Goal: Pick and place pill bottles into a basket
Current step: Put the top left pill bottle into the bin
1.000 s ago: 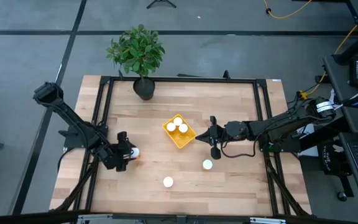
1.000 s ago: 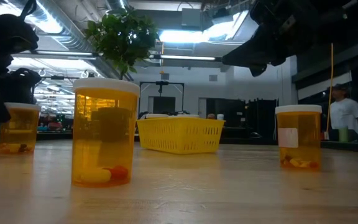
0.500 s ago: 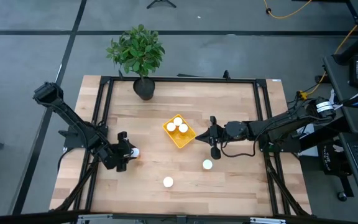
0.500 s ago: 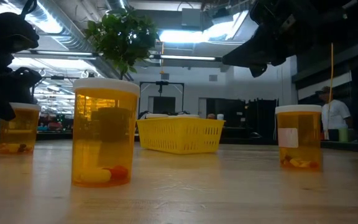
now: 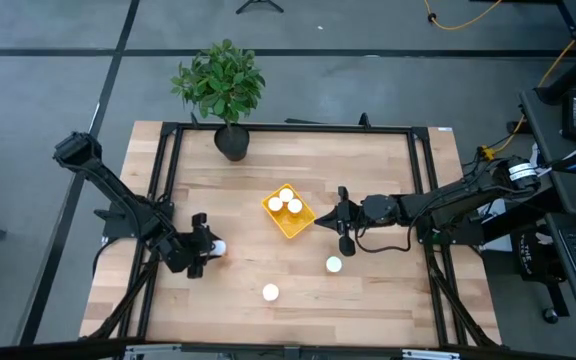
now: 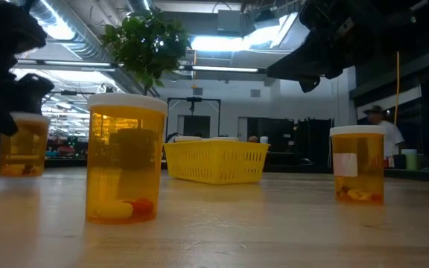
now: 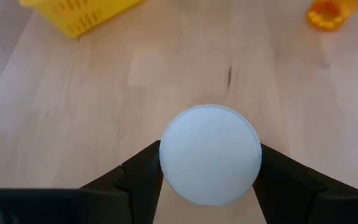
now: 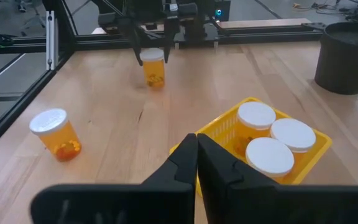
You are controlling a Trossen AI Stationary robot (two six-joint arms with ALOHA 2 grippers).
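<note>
My left gripper (image 5: 208,250) is shut on a pill bottle (image 7: 209,154) with an orange body and white cap, near the table's left side. In the low view this bottle (image 6: 24,144) hangs a little above the wood. The yellow basket (image 5: 302,226) sits at mid-table with three bottles (image 5: 288,202) standing in it. Two more bottles stand upright on the table, one (image 5: 334,264) to the near right of the basket and one (image 5: 270,292) nearer the front edge. My right gripper (image 5: 341,222) is shut and empty, hovering just right of the basket. My left gripper pinches the bottle at its top, one finger (image 7: 143,173) on each side of the white cap's rim (image 7: 166,163). The fingers come from above, pointing down. The bottle stays upright, its base (image 6: 21,170) clear of the table.
A black pot with a green plant (image 5: 226,100) stands at the table's far edge. A black frame rail (image 5: 168,180) runs along the table's sides. Bare wood lies between the held bottle and the basket. A person (image 6: 382,134) stands in the room beyond.
My left gripper has risen a little with the pill bottle. The bottle stood on the table a second ago and is now lifted clear, still upright.
</note>
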